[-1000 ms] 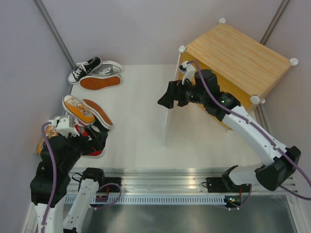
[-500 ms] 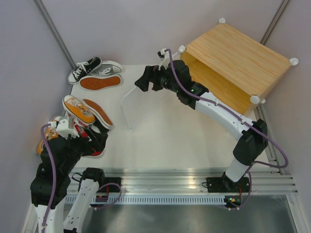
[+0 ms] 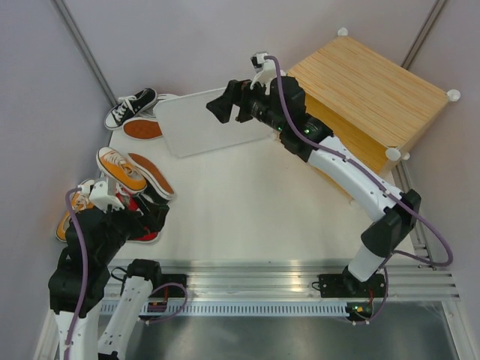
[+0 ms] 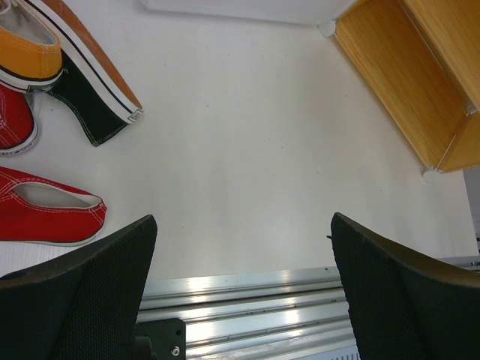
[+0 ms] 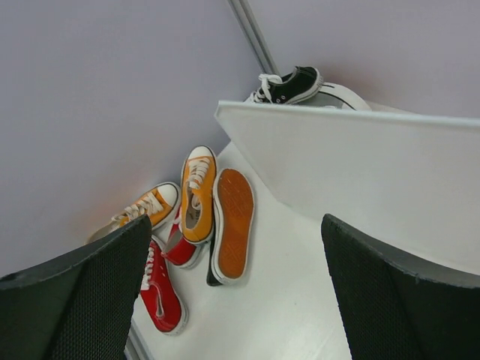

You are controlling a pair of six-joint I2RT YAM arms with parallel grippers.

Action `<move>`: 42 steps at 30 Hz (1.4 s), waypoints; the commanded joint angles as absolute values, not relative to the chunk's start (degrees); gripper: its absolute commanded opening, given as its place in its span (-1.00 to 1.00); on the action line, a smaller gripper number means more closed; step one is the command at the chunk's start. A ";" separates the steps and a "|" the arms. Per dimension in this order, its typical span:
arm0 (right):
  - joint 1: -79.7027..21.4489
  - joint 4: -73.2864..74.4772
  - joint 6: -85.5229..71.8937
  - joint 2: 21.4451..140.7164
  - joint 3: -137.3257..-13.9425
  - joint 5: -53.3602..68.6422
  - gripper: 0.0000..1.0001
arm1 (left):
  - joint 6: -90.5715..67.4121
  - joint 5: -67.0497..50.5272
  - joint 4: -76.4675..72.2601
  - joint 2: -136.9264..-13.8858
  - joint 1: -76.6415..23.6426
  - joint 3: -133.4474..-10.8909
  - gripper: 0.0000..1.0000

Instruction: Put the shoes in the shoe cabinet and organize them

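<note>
The shoe cabinet (image 3: pixel 371 86) stands at the back right, its inner wood shelf (image 4: pixel 401 82) showing. Its frosted door panel (image 3: pixel 199 124) is swung wide open to the left. My right gripper (image 3: pixel 223 111) hovers open just above the panel (image 5: pixel 360 165), holding nothing. Off to its left lie shoes: an orange one (image 5: pixel 199 191), a black one sole-up (image 5: pixel 232 225) and a red one (image 5: pixel 161 300). A black shoe (image 3: pixel 129 107) and an upturned orange sole (image 3: pixel 141 129) lie at the back left, partly behind the panel. My left gripper (image 4: pixel 244 225) is open over the table's front, beside red shoes (image 4: pixel 45 214).
Grey walls close off the left and back sides. The aluminium rail (image 3: pixel 247 289) with both arm bases runs along the near edge. The open door panel reaches over the back-left shoes. White tabletop (image 3: pixel 247 202) lies between the shoe pile and the cabinet.
My right arm swept left and back, swinging the door panel from nearly edge-on to wide open, up against the back-left shoes. The left arm has barely moved.
</note>
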State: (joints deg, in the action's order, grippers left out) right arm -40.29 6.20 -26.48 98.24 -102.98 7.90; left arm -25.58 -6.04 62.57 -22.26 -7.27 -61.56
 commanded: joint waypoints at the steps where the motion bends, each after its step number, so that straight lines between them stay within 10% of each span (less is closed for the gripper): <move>1: -40.43 13.15 -21.37 87.58 -97.85 4.94 0.96 | -28.38 -8.35 58.54 -25.83 -7.56 -61.44 1.00; 18: -40.43 22.49 -16.44 52.40 -66.36 -6.67 0.96 | -32.34 -8.54 37.88 -60.20 -9.58 -68.03 0.96; 42: -40.43 26.63 -16.70 49.75 -58.10 -6.24 0.96 | -35.60 18.81 34.19 -67.49 4.12 -59.50 0.79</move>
State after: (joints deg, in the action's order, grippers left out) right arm -40.29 26.79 -16.29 50.76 -58.48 -6.52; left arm -35.48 16.69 35.92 -65.32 1.45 -59.53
